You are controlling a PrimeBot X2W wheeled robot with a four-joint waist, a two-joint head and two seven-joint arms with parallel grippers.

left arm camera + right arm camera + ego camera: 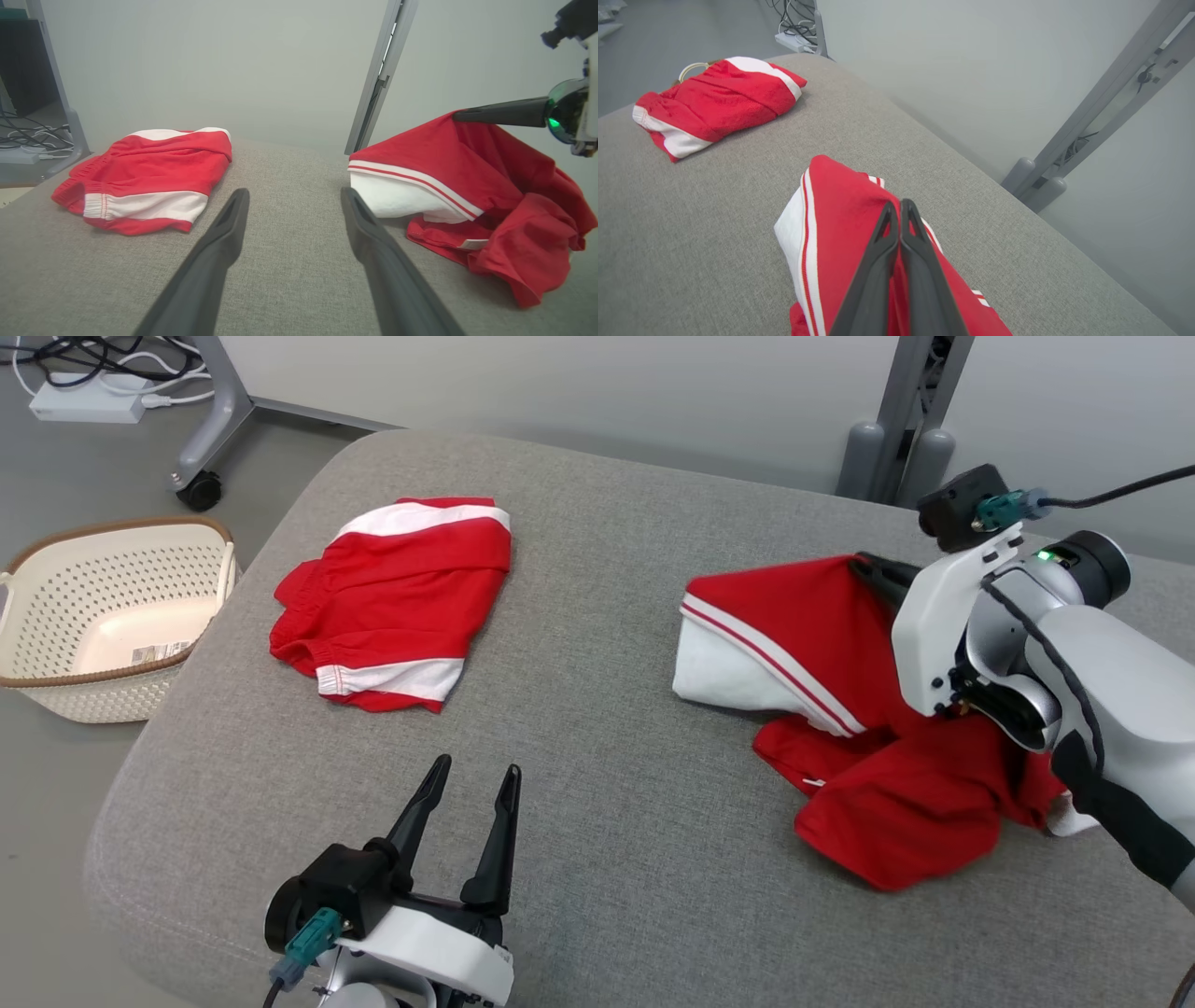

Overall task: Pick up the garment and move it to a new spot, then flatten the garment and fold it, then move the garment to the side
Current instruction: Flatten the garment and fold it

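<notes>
Fingers [878,266] of right gripper [900,207] pressed together, pinching a raised red fold of the garment [822,635], which sits at the right of the head view on the grey cushion [597,803]. Its long axis runs diagonally from the white striped edge at centre-right down to the crumpled red hem at lower right, and the lifted peak points toward the upper right. Left gripper [476,767] at lower centre-left, fingers spread, holding nothing; second folded red-and-white garment [392,607] upper left, well apart, basket [93,700] at left edge.
</notes>
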